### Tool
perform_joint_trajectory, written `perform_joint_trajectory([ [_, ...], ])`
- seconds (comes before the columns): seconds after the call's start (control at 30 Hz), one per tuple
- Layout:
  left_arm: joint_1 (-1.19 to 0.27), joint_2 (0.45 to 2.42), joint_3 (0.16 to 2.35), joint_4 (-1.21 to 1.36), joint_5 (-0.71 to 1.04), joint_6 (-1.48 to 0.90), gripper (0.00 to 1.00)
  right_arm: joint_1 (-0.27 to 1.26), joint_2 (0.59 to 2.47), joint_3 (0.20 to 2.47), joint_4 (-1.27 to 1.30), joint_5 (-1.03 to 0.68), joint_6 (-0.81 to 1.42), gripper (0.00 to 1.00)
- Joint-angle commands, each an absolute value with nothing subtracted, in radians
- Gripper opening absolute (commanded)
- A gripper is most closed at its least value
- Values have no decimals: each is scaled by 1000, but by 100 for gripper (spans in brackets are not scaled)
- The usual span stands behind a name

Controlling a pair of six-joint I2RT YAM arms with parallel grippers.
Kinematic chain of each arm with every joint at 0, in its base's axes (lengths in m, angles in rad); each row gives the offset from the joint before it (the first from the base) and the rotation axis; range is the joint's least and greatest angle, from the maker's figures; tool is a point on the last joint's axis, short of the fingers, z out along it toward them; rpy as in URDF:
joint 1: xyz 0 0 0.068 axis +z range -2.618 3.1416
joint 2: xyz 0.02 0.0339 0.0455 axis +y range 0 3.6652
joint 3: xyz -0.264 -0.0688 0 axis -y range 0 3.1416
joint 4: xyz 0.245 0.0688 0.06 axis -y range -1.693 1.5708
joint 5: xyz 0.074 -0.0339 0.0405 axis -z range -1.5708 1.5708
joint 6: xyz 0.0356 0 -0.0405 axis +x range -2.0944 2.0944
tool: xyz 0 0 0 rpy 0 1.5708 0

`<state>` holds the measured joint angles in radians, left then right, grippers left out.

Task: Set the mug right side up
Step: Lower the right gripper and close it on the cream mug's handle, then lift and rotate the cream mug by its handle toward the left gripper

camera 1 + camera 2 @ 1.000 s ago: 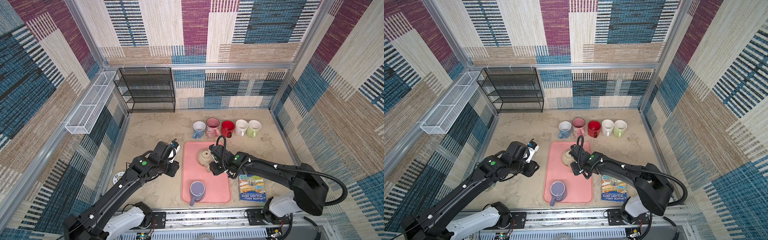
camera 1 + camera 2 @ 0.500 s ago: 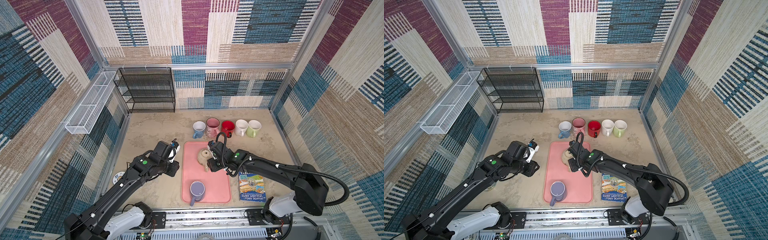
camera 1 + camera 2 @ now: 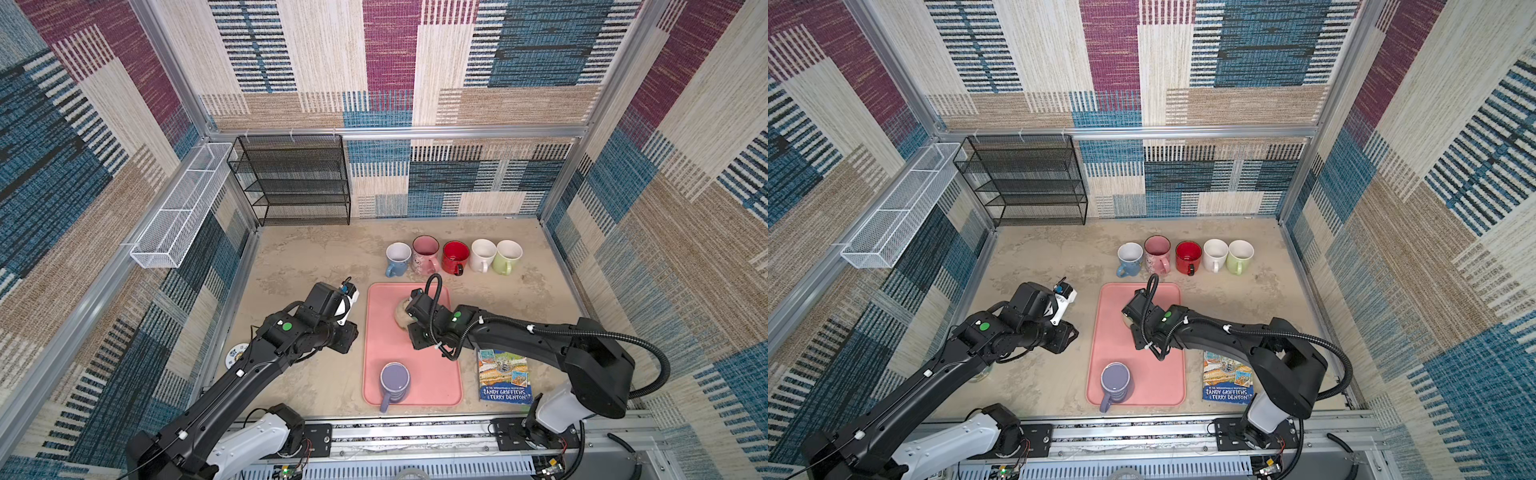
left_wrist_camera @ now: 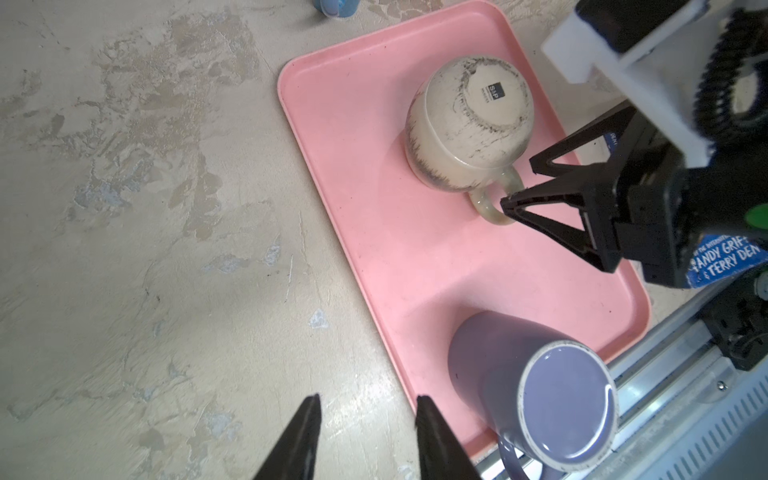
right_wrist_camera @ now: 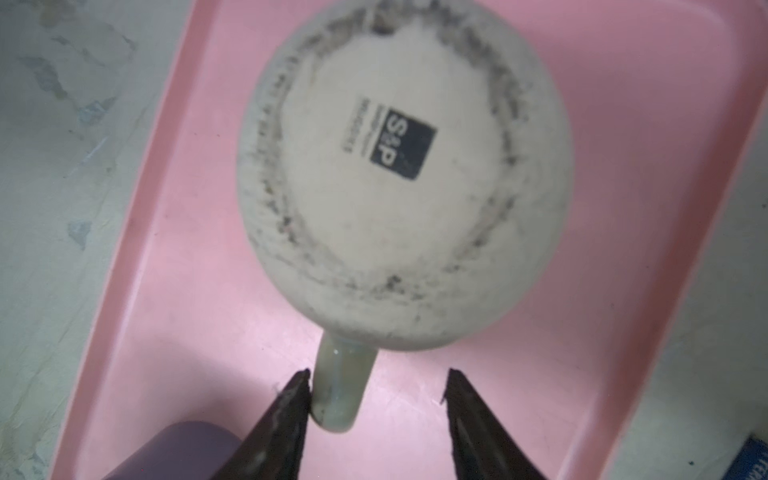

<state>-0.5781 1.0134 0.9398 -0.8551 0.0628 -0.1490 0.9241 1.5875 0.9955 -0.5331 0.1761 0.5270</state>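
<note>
I find the cream speckled ceramic mug (image 5: 399, 187) upside down on the far half of the pink plastic tray (image 5: 623, 166). Right gripper (image 5: 378, 382) parted astride its handle (image 5: 338, 386), one fingertip (image 5: 295, 399) touching; left gripper (image 4: 368, 399) parted, empty.

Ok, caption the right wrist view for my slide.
Open right gripper straddles the handle of an upside-down mug on a tray.

Black arms (image 3: 519, 338), green dots (image 3: 286, 326); right hand (image 4: 518, 183) black, triangular.
</note>
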Motion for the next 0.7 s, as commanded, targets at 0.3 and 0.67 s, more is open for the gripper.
perform_joint_trajectory([
  [0.3,-577,1004,936,-837,80,-132,43,908,1627,1022,-574,217,500,36],
  [0.67,-577,1004,934,-837,80,-132,43,877,1647,1048,-551,217,473,35],
])
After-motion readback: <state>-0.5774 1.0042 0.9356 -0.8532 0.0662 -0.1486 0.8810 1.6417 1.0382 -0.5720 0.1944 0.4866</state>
